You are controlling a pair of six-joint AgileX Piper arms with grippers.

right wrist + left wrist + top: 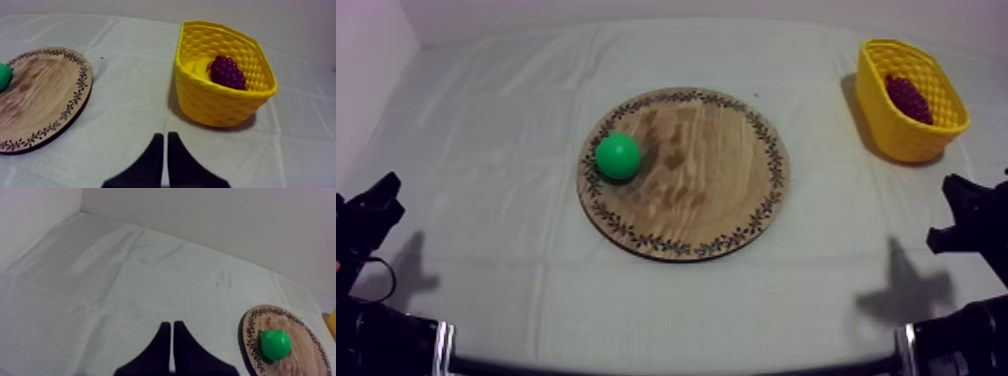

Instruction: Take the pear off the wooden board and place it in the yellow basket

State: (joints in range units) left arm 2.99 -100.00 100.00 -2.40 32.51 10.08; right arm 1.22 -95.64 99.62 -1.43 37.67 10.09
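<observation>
While the pear (618, 156) sits at the left edge of the board (706, 180), grapes (909, 98) lie in the basket (896, 135). The left gripper (171, 324) and right gripper (165, 135) are closed.

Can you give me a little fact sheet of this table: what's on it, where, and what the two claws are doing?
board: round, wooden, mid-table on the cloth
pear: green, on the board's left part, nothing touching it
basket: yellow, far right of the table, apart from the board
grapes: inside the basket
left gripper: shut on nothing, above bare cloth
right gripper: shut on nothing, above cloth in front of the basket
task: pear not yet picked up
</observation>
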